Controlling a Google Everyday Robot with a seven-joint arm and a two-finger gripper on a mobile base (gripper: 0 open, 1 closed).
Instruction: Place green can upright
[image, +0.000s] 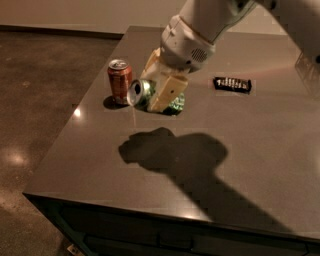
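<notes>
Two cans are near the table's left edge toward its far-left corner, with the gripper clenched around the green can, which is held tipped sideways in the air just beside the upright red can, so turning it upright and releasing it are not yet done.

White arm slanting down from upper right, hand raised, fingers clamped on green can

Just beside hand with green can, upright red can; open tabletop in front; black packet beyond.
</notes>
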